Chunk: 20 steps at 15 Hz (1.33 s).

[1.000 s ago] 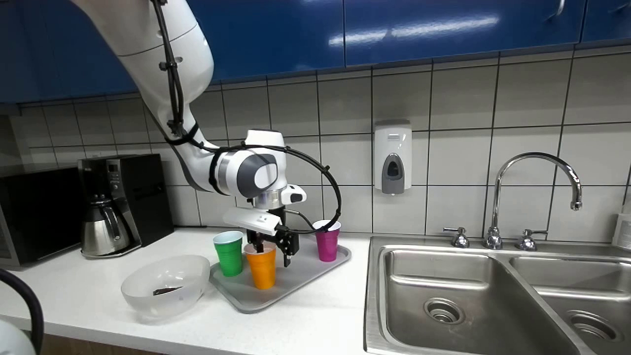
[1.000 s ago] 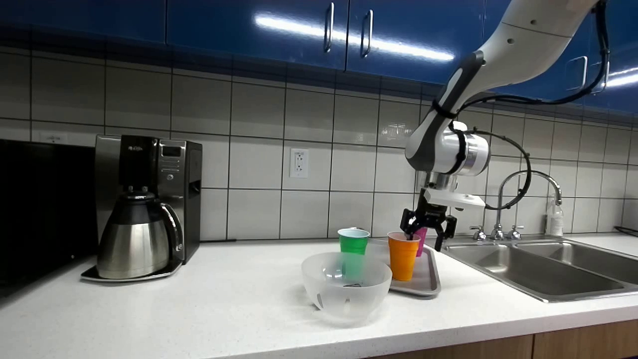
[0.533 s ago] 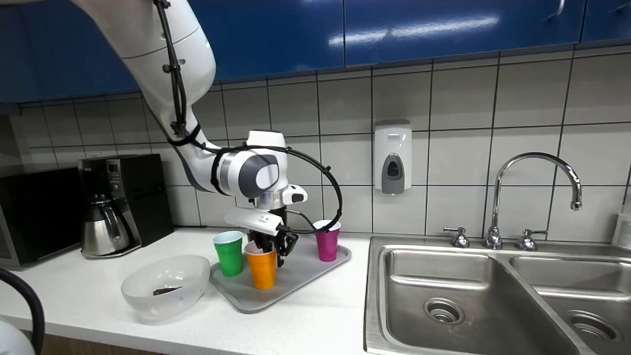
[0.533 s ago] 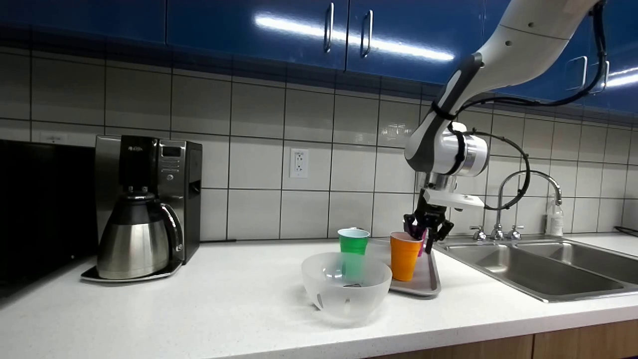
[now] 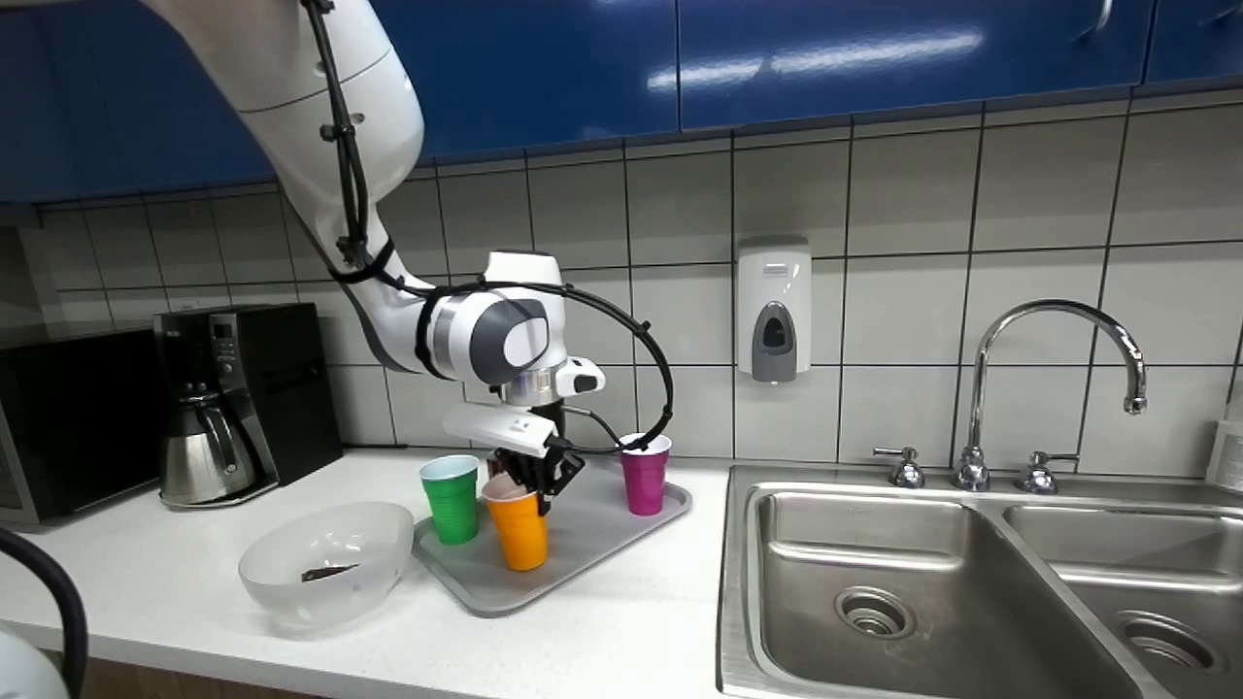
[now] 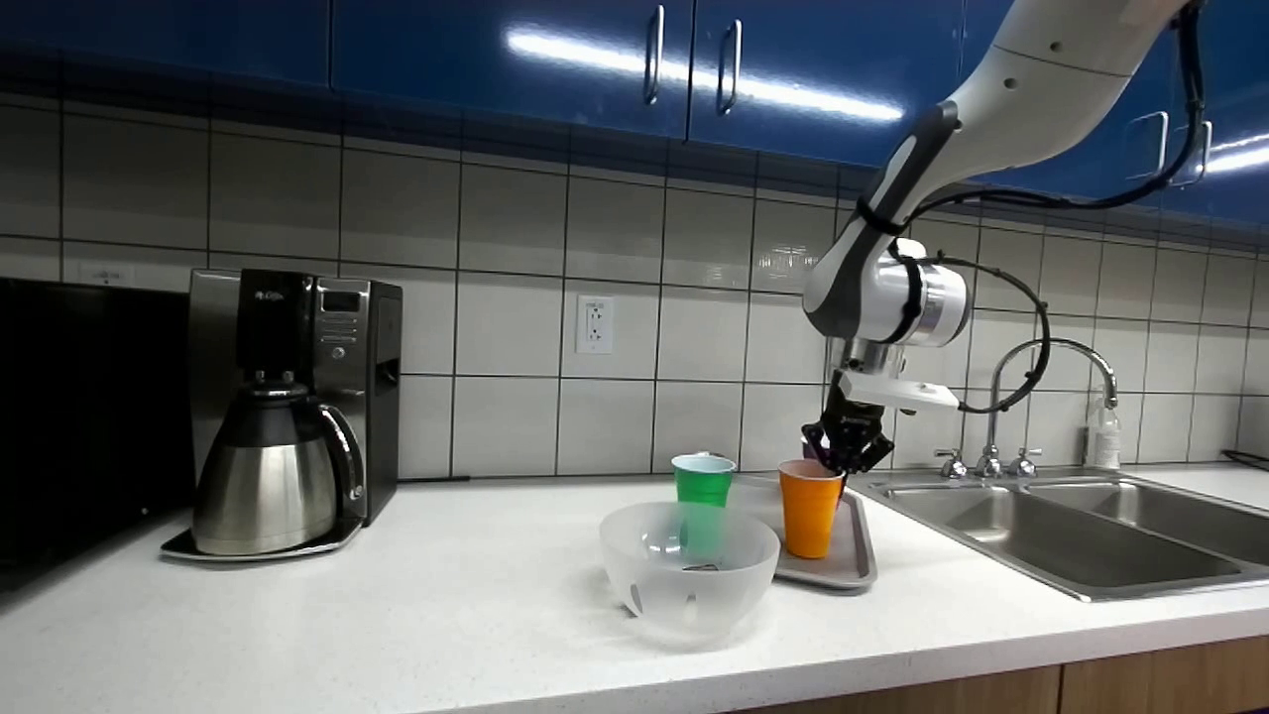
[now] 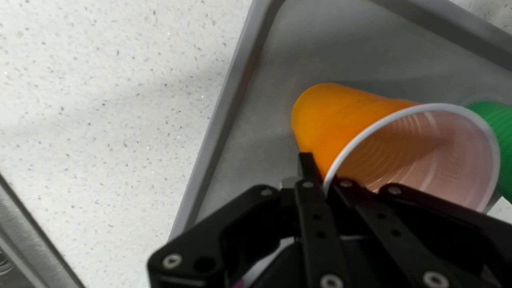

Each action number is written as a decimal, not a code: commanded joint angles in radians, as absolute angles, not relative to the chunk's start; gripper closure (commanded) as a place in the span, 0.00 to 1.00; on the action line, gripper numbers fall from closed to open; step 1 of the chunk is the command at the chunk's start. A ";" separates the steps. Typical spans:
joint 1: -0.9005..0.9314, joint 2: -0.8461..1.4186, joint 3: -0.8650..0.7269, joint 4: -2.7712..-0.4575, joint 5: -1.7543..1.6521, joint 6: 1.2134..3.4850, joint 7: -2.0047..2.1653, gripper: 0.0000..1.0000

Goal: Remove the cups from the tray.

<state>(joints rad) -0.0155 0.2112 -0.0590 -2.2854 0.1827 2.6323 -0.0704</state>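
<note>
The surface [image 6: 446, 615] is a pale counter, flecked with small dark specks in the wrist view. Behind it rises a wall of glossy off-white tiles [image 6: 511, 322] with dark grout, beneath shiny blue cabinets [image 6: 476, 59] that throw back a streak of light. A steel double sink [image 5: 740, 582] is set into the surface, its chrome faucet [image 5: 978, 398] bent into a tall arch. A black-and-steel coffee maker [image 6: 362, 416] holds a metal carafe [image 6: 268, 506].

On a flat grey tray [image 5: 592, 534] with rounded corners and a raised rim, the green cup [image 5: 453, 505] and the purple cup [image 5: 644, 482] stand upright, well apart; both are ribbed plastic, flaring upward. The orange cup [image 5: 520, 534], near the green one and within the tray's outline, leans; whether its base rests there cannot be told. The black hand [image 7: 326, 180] is closed on its wall at the white rim, one finger inside, one outside. Just beside the tray sits a frosted, translucent bowl [image 6: 634, 575] with a small dark item [image 5: 328, 573] in it.
</note>
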 commanded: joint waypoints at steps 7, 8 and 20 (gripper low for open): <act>-0.047 0.090 -0.040 -2.310 0.220 2.634 -0.101 0.99; -0.049 0.079 -0.045 -2.316 0.218 2.634 -0.099 0.99; -0.113 -0.018 -0.123 -2.399 0.200 2.629 -0.122 0.99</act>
<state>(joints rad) -0.0854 0.0297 -0.1099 -2.3598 0.1977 2.6366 -0.0798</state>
